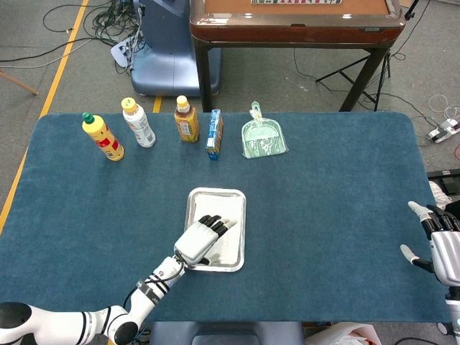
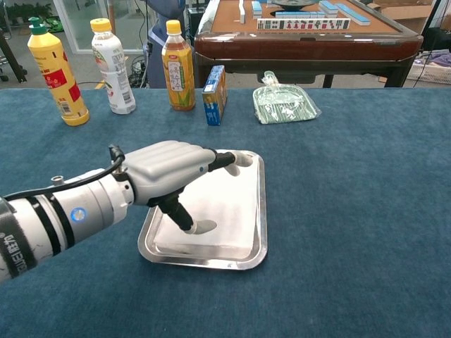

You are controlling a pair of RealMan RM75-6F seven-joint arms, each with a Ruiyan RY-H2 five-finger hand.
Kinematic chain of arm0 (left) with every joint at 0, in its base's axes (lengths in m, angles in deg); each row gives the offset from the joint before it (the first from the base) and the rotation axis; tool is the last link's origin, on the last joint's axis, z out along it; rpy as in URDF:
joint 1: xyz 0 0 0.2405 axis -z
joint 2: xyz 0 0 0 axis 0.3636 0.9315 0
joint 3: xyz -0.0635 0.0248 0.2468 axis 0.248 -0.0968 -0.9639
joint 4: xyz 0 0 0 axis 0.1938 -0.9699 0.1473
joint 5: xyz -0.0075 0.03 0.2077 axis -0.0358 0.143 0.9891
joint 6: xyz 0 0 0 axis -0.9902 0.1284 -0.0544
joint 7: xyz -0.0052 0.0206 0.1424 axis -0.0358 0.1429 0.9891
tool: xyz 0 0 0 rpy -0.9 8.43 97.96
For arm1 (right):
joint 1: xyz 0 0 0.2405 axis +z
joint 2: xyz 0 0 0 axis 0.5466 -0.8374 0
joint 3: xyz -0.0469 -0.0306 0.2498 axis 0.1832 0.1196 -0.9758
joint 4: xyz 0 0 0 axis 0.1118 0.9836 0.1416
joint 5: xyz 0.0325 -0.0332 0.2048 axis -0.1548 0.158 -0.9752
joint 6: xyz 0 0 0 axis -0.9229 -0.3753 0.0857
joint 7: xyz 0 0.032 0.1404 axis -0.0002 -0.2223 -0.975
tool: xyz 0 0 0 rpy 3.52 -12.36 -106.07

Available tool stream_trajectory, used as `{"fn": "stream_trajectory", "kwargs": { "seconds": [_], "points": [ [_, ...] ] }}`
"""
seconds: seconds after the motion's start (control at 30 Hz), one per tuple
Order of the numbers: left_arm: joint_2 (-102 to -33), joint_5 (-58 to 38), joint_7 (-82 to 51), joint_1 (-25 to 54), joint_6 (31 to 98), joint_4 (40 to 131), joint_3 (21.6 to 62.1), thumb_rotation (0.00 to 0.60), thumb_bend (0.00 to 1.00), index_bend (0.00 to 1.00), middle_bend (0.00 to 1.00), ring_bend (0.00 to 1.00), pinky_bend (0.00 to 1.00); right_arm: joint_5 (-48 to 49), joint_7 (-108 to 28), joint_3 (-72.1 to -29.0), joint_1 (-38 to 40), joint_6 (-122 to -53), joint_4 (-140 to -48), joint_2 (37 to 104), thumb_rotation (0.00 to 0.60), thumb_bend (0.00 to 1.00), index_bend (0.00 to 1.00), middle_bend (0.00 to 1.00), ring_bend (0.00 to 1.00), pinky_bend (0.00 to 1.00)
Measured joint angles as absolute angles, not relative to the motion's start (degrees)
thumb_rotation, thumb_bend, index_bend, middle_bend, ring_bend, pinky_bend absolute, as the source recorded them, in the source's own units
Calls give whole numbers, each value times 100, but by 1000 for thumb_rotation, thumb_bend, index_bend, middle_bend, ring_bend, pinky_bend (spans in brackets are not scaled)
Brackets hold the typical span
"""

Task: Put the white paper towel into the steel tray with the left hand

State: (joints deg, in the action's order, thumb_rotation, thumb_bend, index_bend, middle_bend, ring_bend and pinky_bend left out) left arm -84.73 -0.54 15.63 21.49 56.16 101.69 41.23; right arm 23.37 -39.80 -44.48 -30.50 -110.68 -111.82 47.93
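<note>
My left robot hand [image 2: 169, 169] is hovering, fingers spread and holding nothing, over the white paper towel [image 2: 225, 211] lying flat in the steel tray [image 2: 260, 218].

The blue felt worktop [image 1: 323, 215] lies open on all sides of the shallow rectangular steel tray [image 1: 194, 202]. Obstacles stand in one row along the far edge, well apart from the tray: a yellow bottle with a green cap [image 1: 102, 136], a white bottle with a yellow cap [image 1: 138, 123], an amber tea bottle [image 1: 186, 119], a blue upright carton [image 1: 214, 134] and a green plastic-wrapped dustpan [image 1: 263, 136]. The left robot hand [image 2: 171, 167] covers the tray's left half. The right robot hand [image 1: 440, 243] sits at the right edge.
</note>
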Motion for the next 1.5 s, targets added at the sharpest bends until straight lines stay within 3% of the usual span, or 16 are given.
{"fn": "stream_trajectory", "kwargs": {
  "seconds": [0.4, 0.93, 1.13, 1.5],
  "points": [
    [-8276, -189, 1558, 2076, 5998, 10221, 4277, 600, 246, 0, 157, 118, 168, 2319, -4006, -4458, -3080, -11097, -11164, 4764, 600, 205, 161, 240, 132, 200],
    [-6884, -600, 530, 1001, 7218, 10364, 4579, 600, 246, 52, 157, 133, 168, 2208, -4011, -4488, -2992, -10875, -11169, 4702, 600, 206, 162, 240, 132, 199],
    [-6466, -414, 264, 382, 7826, 10458, 4350, 600, 246, 82, 157, 134, 168, 2190, -4140, -4433, -2913, -10607, -11196, 4620, 600, 219, 161, 181, 88, 183],
    [-5987, 128, 379, -556, 8728, 11030, 3690, 600, 246, 102, 157, 134, 163, 2231, -4365, -4366, -2867, -10486, -11120, 4598, 600, 221, 161, 196, 85, 178]
  ]
}}
